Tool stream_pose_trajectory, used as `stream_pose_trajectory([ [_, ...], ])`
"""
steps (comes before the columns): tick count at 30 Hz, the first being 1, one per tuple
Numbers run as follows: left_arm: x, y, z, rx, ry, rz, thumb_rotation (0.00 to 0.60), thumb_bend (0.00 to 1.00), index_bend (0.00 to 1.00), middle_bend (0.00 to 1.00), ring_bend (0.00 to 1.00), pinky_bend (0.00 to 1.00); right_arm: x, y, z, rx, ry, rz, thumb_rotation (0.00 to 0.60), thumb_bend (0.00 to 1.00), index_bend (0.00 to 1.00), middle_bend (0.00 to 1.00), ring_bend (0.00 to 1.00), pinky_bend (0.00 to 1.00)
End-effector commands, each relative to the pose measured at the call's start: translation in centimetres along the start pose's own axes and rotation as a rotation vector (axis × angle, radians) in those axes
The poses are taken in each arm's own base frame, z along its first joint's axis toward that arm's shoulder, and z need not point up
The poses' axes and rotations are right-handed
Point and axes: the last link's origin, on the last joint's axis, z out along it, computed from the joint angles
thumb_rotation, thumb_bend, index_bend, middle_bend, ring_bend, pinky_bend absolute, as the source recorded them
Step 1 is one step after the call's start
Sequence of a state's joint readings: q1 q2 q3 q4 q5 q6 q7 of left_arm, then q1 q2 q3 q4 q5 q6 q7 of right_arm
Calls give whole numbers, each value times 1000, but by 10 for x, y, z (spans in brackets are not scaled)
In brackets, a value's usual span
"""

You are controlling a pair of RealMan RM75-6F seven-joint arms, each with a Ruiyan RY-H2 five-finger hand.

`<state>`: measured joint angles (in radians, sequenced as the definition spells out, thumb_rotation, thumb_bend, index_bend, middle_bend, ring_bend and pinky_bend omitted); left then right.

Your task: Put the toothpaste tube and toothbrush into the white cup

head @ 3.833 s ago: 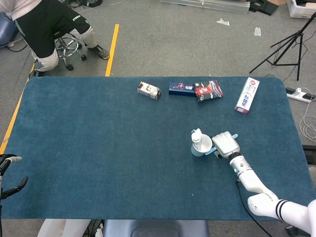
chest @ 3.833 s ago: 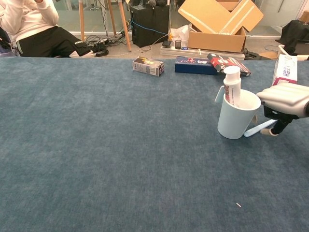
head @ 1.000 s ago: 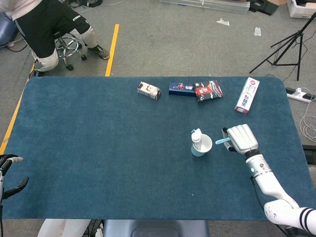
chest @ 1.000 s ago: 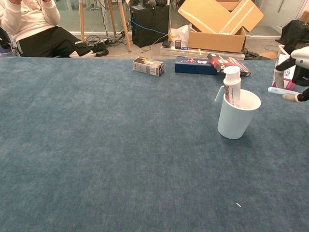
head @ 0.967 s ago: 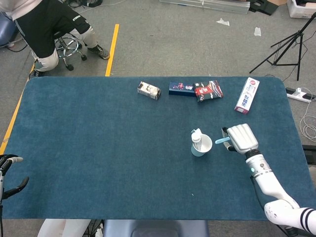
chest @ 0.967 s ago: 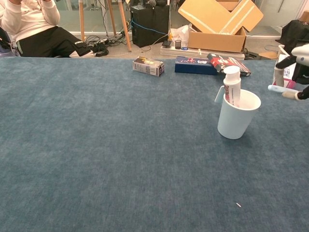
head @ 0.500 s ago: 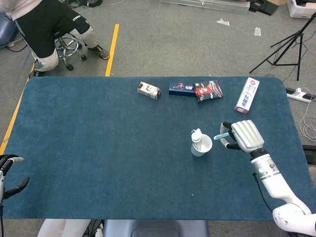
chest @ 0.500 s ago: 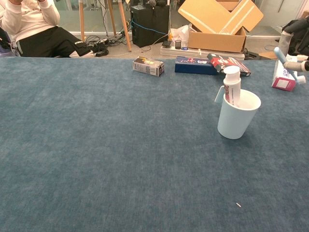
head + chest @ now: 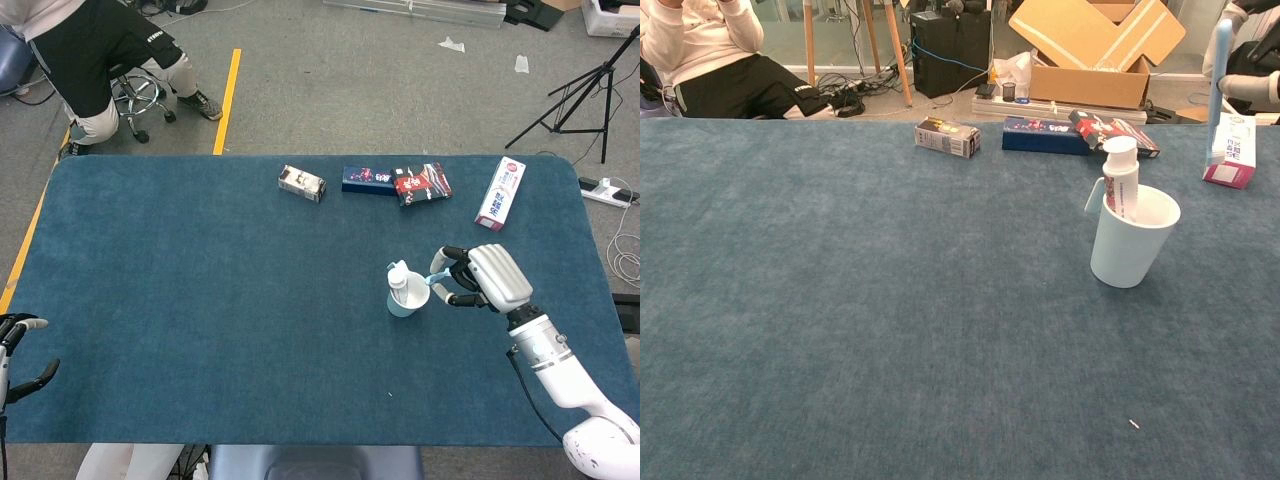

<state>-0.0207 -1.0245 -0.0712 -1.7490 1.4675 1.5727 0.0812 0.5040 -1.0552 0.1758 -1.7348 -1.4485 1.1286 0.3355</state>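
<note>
The white cup [image 9: 408, 299] [image 9: 1131, 243] stands right of the table's middle. The toothpaste tube [image 9: 399, 276] [image 9: 1121, 181] stands upright in it, cap up, leaning on the left rim. My right hand [image 9: 489, 277] [image 9: 1254, 86] hovers just right of the cup and above table level. It pinches the light blue toothbrush [image 9: 437, 268] [image 9: 1219, 88], which stands nearly upright in the chest view. The brush is outside the cup. My left hand [image 9: 17, 352] shows only at the lower left edge of the head view, fingers apart, holding nothing.
Along the far edge lie a small white box [image 9: 301, 183] [image 9: 947, 137], a dark blue box [image 9: 366, 179] [image 9: 1044, 135], a red and black box [image 9: 422, 183] and a toothpaste carton [image 9: 500, 193] [image 9: 1229, 152]. A person sits on a stool [image 9: 135, 92] beyond the far left corner.
My right hand has lifted the toothbrush off the table beside the cup, raised it, turned it from flat to nearly upright, and edged right, away from the cup. The cup and tube stayed put.
</note>
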Motion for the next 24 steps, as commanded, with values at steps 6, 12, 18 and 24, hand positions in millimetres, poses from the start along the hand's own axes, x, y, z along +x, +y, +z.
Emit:
stream_pose_trajectory([
  [6,0,0,0,1,-1,-2,600,219,334,299,214,271,-7,-1,0,52,-29,136,600,283,620,1000,1000,1000],
  [12,1,0,0,2,-2,-4,600,219,334,299,213,272,-9,5,-2,57,-30,232,600,283,621,1000,1000,1000],
  [18,1,0,0,2,-2,-4,600,219,334,299,213,272,-16,17,-3,37,-50,345,600,283,621,1000,1000,1000],
  [24,1,0,0,2,-2,-5,600,219,334,299,213,272,-23,30,-4,18,-73,407,600,283,621,1000,1000,1000],
])
